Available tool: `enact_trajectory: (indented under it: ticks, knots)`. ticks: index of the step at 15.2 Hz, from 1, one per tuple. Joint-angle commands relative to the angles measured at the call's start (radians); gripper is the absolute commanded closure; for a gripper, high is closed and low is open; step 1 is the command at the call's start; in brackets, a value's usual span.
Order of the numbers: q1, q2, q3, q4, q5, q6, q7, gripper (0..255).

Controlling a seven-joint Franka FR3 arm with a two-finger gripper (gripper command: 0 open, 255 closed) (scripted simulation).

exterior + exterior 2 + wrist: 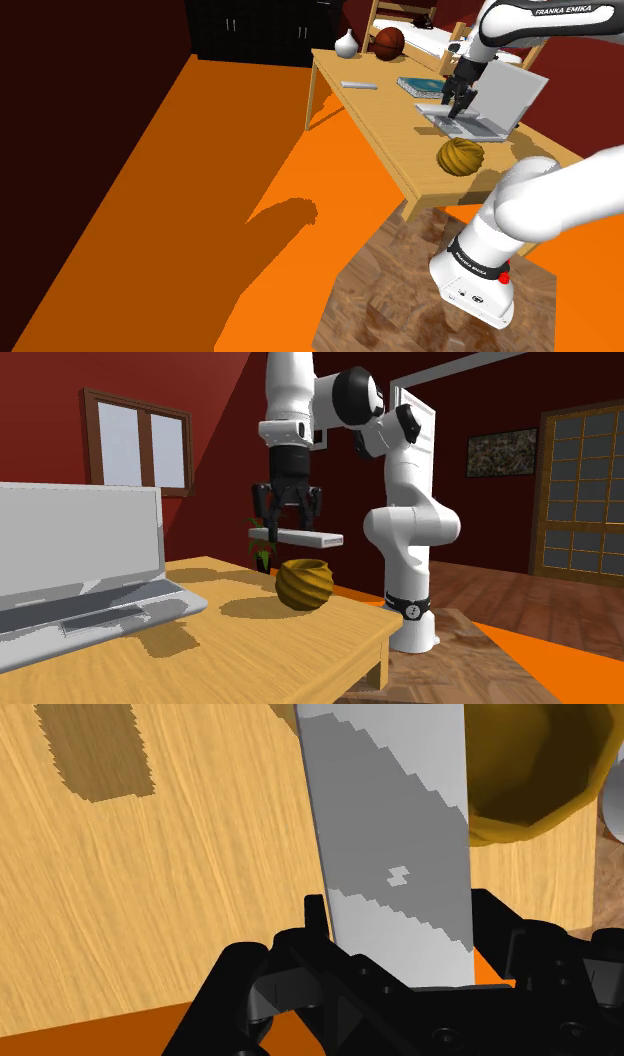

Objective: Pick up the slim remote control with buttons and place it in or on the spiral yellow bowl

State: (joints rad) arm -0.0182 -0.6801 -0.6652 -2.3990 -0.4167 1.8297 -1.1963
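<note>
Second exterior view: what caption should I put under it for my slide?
The black gripper holds the grey remote in the air near the yellow bowl on the table.

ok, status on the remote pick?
Black two-finger gripper shut on the slim grey remote, held level above the wooden table. Ribbed yellow bowl just below and beside it, remote not in it yet. Nothing between them.

Glossy white arm (405, 502) of rounded links, dark joints, black "FRANKA EMIKA" lettering (563, 10), a red dot (503, 278) near the base (470, 292), all-black gripper (286, 524).
</note>
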Motion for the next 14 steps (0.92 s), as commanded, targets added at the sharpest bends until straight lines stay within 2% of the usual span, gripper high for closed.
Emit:
enact_trajectory:
  ticks: [1,7,14]
  knots:
    - [-0.043,-0.076,0.018,-0.04,-0.026,-0.036,-0.008,255]
    - [-0.183,-0.297,0.046,-0.15,-0.092,-0.153,-0.071,255]
    - [-0.206,-0.314,0.008,-0.229,-0.133,-0.09,-0.071,255]
